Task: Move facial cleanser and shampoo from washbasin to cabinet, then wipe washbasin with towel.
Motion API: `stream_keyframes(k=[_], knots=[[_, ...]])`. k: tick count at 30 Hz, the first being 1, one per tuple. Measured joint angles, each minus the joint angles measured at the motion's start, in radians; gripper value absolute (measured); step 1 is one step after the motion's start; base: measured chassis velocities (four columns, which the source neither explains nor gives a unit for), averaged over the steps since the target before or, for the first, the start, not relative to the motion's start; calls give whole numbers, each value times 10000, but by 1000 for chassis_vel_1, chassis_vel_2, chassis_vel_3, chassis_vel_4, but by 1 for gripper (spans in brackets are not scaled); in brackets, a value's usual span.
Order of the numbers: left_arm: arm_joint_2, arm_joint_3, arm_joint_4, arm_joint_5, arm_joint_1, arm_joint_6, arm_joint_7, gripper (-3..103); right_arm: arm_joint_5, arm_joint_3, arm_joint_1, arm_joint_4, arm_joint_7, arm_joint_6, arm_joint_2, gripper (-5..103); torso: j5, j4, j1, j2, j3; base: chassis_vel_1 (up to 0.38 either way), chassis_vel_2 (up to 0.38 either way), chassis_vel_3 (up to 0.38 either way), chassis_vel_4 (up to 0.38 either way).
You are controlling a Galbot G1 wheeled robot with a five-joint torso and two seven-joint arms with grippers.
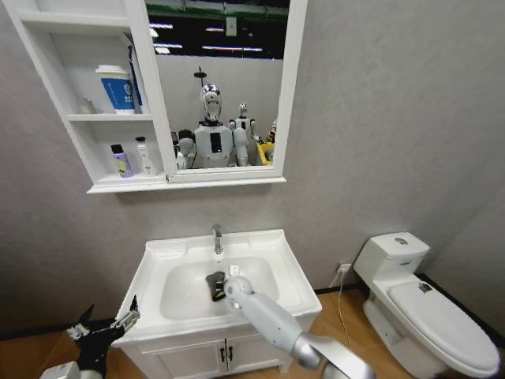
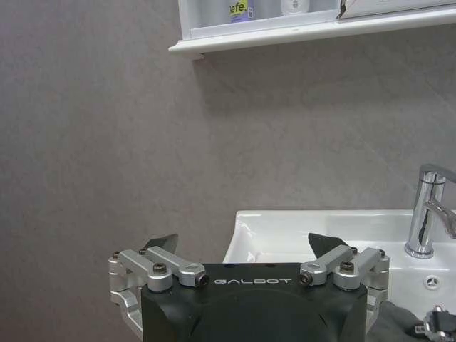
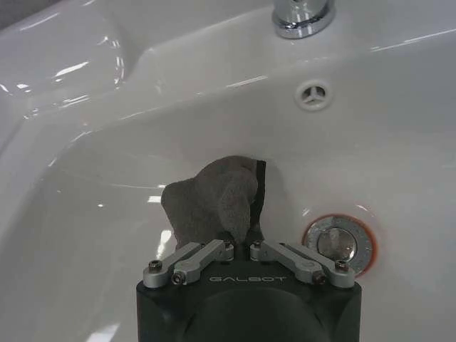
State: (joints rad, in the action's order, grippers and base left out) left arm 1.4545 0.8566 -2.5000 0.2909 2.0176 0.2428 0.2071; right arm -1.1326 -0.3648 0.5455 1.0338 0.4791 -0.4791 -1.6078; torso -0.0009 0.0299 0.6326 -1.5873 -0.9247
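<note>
Fingers of our right gripper (image 3: 242,246) are clamped on the grey towel (image 3: 210,203), pressing it into the bowl of the washbasin (image 1: 288,272) beside the red-ringed drain (image 3: 338,242). Our left gripper (image 1: 106,325) hangs spread open off the basin's left front corner. We see two small bottles (image 1: 132,158) in the cabinet's (image 1: 146,79) lowest compartment, with a blue-and-white cup (image 1: 117,88) in the compartment above.

- In the right wrist view, the right gripper (image 3: 242,246) has its fingertips buried in the towel (image 3: 210,203), so the pads can't be seen
- The faucet (image 3: 303,14) is cut off there by the picture's edge; just its chrome base shows
- In the head view, labels on the 2 bottles (image 1: 132,158) in the cabinet (image 1: 87,118) are too small to read
- The left gripper (image 1: 106,324) sits at the lower edge, its arm cropped
- In the left wrist view, the cabinet's bottles are cropped to their bottoms
</note>
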Motion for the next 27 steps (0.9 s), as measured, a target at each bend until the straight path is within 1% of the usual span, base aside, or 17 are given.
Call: stream_keyframes(k=[1, 6, 11, 14, 15, 16, 23, 25, 26, 27], knots=[[0, 0, 0, 0, 0, 0, 0, 100, 8, -100, -30, 389, 136, 13, 0, 5, 0, 5, 1, 0, 0, 0, 0, 0, 0], [0, 0, 0, 0, 0, 0, 0, 100, 3, -347, -163, 816, 424, 35, -41, 5, 3, 3, 1, -1, 0, 0, 0, 0, 0], [0, 0, 0, 0, 0, 0, -1, 100, -131, -423, -195, 571, 409, 56, -33, 5, 2, 5, 1, 0, 0, 0, 0, 0, 0], [0, 0, 0, 0, 0, 0, -1, 100, -368, -441, -125, 568, 324, 90, -27, 5, 3, 4, 0, 0, 0, 0, 0, 0, 0], [0, 0, 0, 0, 0, 0, 0, 100, -674, -438, -64, 557, 249, 136, -24, 5, 3, 4, 1, 0, 0, 0, 0, 0, 0], [0, 0, 0, 0, 0, 1, 0, 100, -819, -416, -32, 471, 212, 143, -23, 5, 4, 3, 0, 0, 1, 0, 0, 0, 0], [0, 0, 0, 0, 0, 0, -1, 100, -758, -55, 73, -211, 206, 96, -12, 5, 3, 5, 1, 0, 0, 0, 0, 0, 0], [0, 0, 0, 0, 0, 0, 0, 100, -709, 137, 139, -192, 445, -80, -12, 5, 4, 4, 1, 0, 0, 0, 0, 0, 0], [0, 0, 0, 0, 0, 0, 0, 100, -709, 137, 139, -192, 445, -80, -12, 5, 4, 4, 1, 0, 0, 0, 0, 0, 0], [0, 0, 0, 0, 0, 1, -1, 100, -683, 269, 165, -112, 682, -226, -11, 5, 3, 5, 0, -1, 0, 0, 0, 0, 0]])
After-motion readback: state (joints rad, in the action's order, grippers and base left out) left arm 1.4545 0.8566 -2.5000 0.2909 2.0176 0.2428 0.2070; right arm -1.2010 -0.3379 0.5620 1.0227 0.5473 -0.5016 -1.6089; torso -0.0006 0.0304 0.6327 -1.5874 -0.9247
